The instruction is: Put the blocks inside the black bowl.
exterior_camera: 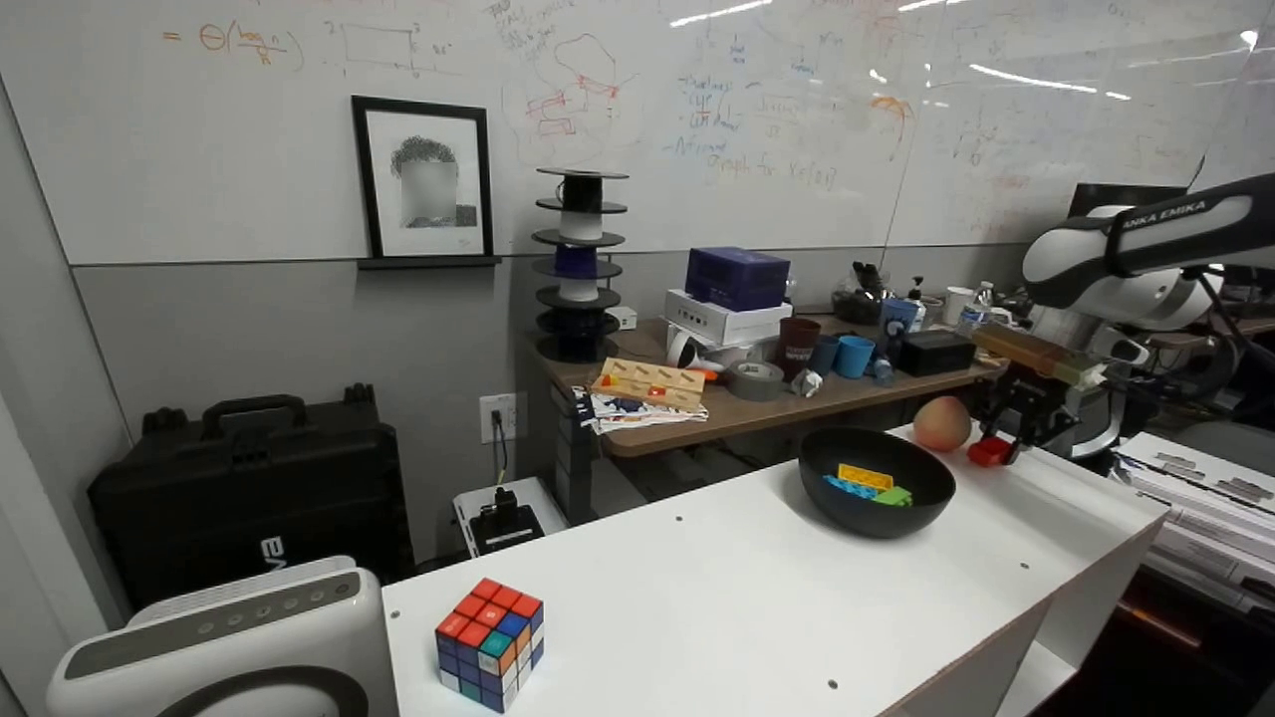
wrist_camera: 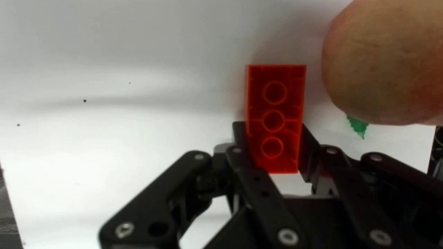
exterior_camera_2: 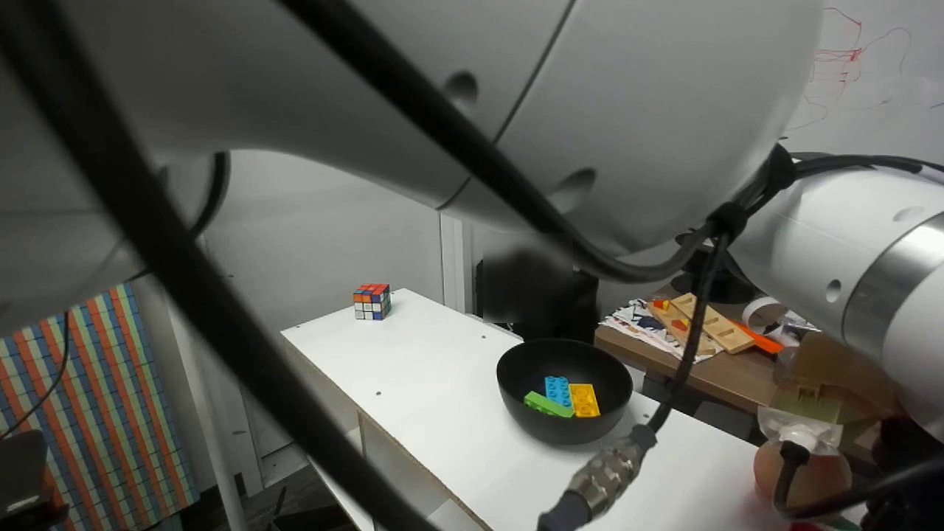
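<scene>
In the wrist view a red block (wrist_camera: pixel 275 103) lies with its hollow underside facing the camera. My gripper (wrist_camera: pixel 273 141) is shut on its near half, one finger pressed to each long side. The same red block (exterior_camera: pixel 989 452) shows at the tabletop's far end in an exterior view; whether it touches the surface I cannot tell. The black bowl (exterior_camera: pixel 877 518) stands a short way from the gripper, also seen as the bowl (exterior_camera_2: pixel 568 434). Inside it rest a yellow block (exterior_camera_2: pixel 585 400), a blue block (exterior_camera_2: pixel 558 391) and a green block (exterior_camera_2: pixel 548 404).
A peach-orange ball (wrist_camera: pixel 387 62) sits close beside the red block, with a green leaf shape (wrist_camera: pixel 359 126) under its edge. A Rubik's cube (exterior_camera: pixel 491 642) stands at the opposite end of the white table (exterior_camera: pixel 677 597). Behind runs a cluttered desk (exterior_camera: pixel 657 436).
</scene>
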Robot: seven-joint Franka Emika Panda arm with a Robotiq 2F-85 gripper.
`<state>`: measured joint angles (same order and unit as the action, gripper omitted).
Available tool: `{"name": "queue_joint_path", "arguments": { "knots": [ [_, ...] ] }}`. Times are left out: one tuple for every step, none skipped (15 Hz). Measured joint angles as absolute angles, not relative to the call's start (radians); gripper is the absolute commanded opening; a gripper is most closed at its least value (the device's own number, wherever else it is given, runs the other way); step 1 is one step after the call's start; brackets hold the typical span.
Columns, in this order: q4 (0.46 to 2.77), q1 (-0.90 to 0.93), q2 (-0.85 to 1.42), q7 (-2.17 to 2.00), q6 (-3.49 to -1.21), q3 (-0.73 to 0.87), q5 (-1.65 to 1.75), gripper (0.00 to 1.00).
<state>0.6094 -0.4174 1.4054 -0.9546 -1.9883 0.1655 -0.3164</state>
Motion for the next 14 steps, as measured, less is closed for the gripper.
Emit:
{"name": "queue_joint_path", "arguments": {
  "knots": [
    [0.609, -0.419, 1.405, -0.955, -1.988, 0.173, -0.316, 0.15],
    [0.609, -0.419, 1.405, -0.954, -1.988, 0.180, -0.316, 0.15],
    [0.610, -0.419, 1.404, -0.952, -1.988, 0.186, -0.316, 0.15],
    [0.610, -0.419, 1.404, -0.949, -1.985, 0.189, -0.316, 0.15],
    [0.611, -0.419, 1.403, -0.942, -1.981, 0.189, -0.316, 0.15],
    [0.612, -0.416, 1.401, -0.930, -1.974, 0.189, -0.316, 0.15],
    [0.613, -0.412, 1.398, -0.920, -1.970, 0.189, -0.316, 0.15],
    [0.614, -0.405, 1.395, -0.916, -1.970, 0.189, -0.316, 0.15],
    [0.618, -0.397, 1.388, -0.915, -1.970, 0.192, -0.312, 0.15],
    [0.622, -0.387, 1.380, -0.915, -1.970, 0.197, -0.305, 0.15],
    [0.629, -0.376, 1.371, -0.915, -1.970, 0.202, -0.299, 0.15],
    [0.640, -0.364, 1.357, -0.915, -1.970, 0.206, -0.294, 0.15],
    [0.652, -0.352, 1.343, -0.915, -1.970, 0.212, -0.290, 0.14],
    [0.671, -0.338, 1.325, -0.915, -1.970, 0.217, -0.283, 0.13]
  ]
}}
